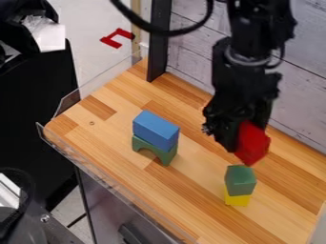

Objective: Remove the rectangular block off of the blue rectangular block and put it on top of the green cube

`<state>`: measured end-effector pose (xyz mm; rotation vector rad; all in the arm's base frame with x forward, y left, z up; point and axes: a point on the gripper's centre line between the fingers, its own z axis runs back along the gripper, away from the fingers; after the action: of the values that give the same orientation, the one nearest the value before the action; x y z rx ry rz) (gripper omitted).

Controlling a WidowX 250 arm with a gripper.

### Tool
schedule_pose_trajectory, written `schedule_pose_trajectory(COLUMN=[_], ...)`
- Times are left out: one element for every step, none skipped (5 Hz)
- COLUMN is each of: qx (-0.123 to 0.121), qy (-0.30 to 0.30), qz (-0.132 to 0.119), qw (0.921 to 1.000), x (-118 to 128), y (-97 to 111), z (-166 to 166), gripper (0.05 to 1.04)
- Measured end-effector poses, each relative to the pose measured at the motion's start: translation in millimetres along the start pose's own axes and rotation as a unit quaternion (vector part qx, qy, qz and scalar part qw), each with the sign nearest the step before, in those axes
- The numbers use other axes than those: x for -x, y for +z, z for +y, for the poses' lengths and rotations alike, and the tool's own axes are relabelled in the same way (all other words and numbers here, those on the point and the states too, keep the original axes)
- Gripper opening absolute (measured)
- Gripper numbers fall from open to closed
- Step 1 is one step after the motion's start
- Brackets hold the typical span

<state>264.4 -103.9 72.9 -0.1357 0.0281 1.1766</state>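
The black gripper [239, 143] hangs over the right part of the table, shut on a red rectangular block [252, 144]. That red block is tilted, its lower end just above the green cube [240, 180] in the view; whether they touch I cannot tell. Under the green cube is a yellow block [237, 198]. Left of the gripper, the blue rectangular block [155, 130] lies on top of a green arch block [154, 149], with nothing on its upper face.
The wooden table [96, 147] has a clear plastic rim [105, 178] along its left and front sides. A black post [159, 40] stands at its back edge, beside a whitewashed plank wall [305, 95].
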Motion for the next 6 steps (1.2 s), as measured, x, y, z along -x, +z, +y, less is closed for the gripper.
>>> schedule_pose_trajectory(qx=[-0.036,-0.044,-0.049,-0.039,-0.039,-0.041], qy=[-0.046,-0.072,-0.077,-0.075,-0.072,-0.067], qz=[0.006,0.014,0.015,0.023,0.023,0.024], qw=[0.9983,0.9963,0.9957,0.9961,0.9964,0.9966], x=[14.1,17.4,17.0,14.2,6.3,-0.6], y=[-15.6,-24.7,-30.2,-34.3,-35.0,-35.4], z=[-1.4,-7.6,-9.1,-8.5,-7.2,-5.1], gripper=[0.585,0.585,0.585,0.585,0.585,0.585])
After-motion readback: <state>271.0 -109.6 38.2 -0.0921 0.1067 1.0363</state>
